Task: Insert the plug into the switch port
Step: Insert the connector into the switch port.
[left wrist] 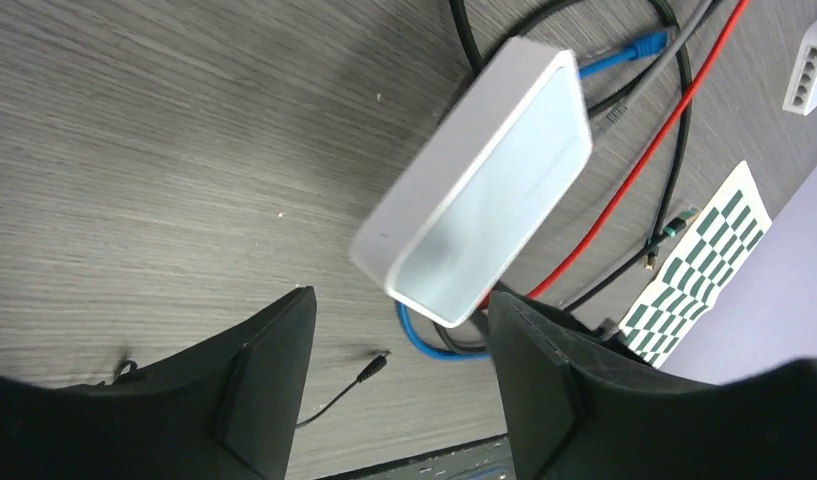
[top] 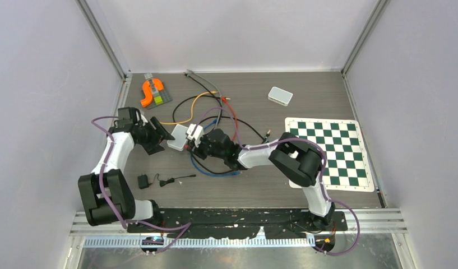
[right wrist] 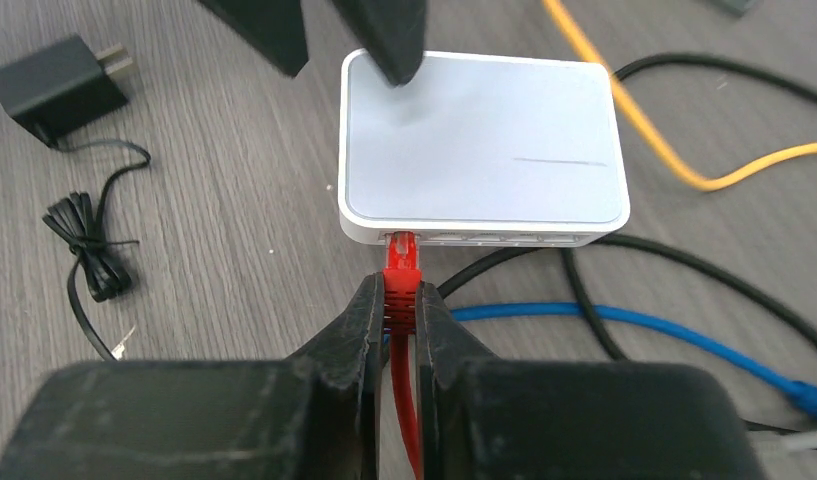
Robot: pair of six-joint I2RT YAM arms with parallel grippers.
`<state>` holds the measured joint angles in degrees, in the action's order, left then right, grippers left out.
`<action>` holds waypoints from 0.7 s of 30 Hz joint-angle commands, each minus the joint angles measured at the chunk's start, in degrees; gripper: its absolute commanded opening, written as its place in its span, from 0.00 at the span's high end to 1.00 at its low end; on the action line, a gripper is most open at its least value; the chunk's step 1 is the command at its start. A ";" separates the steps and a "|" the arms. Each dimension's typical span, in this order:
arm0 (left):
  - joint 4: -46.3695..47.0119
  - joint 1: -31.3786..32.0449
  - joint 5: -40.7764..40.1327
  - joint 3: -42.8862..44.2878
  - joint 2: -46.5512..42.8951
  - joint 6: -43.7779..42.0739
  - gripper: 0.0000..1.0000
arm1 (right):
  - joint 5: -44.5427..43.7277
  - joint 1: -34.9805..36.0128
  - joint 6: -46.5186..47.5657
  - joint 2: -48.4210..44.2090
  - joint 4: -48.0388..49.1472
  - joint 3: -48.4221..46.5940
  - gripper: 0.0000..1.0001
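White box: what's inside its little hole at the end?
The red plug pokes its tip into the end port of the white box, pinched by the right gripper. How deep it goes is hidden inside.

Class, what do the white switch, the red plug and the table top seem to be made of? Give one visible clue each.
White switch: probably plastic, smooth satin shell with soft sheen.
Red plug: likely moulded plastic, slightly glossy, ridged.
Table top: wood-look grey surface, matte, streaked grain; perhaps laminate.

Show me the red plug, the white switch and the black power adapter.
red plug (right wrist: 401,262), right wrist view, middle of its body
white switch (right wrist: 479,140), right wrist view, top face
black power adapter (right wrist: 62,88), right wrist view, its body
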<state>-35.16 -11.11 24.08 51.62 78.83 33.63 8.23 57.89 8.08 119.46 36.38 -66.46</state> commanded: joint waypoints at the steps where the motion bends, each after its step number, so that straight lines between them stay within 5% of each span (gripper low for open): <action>1: -2.65 0.05 1.76 -0.28 -3.82 -2.89 0.30 | 1.13 -1.19 1.59 -7.55 8.37 1.52 0.95; 14: 14.15 0.20 22.78 -5.01 -4.66 2.23 0.24 | 7.55 -1.65 0.98 -13.63 10.79 6.04 0.95; 21: 20.19 1.16 28.77 -7.67 -4.13 7.06 0.40 | 8.81 -1.64 0.69 -14.39 12.52 7.80 0.95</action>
<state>-20.71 -10.59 46.70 44.75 74.89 37.69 15.11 56.03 8.69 109.08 42.09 -59.33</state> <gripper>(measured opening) 0.659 0.149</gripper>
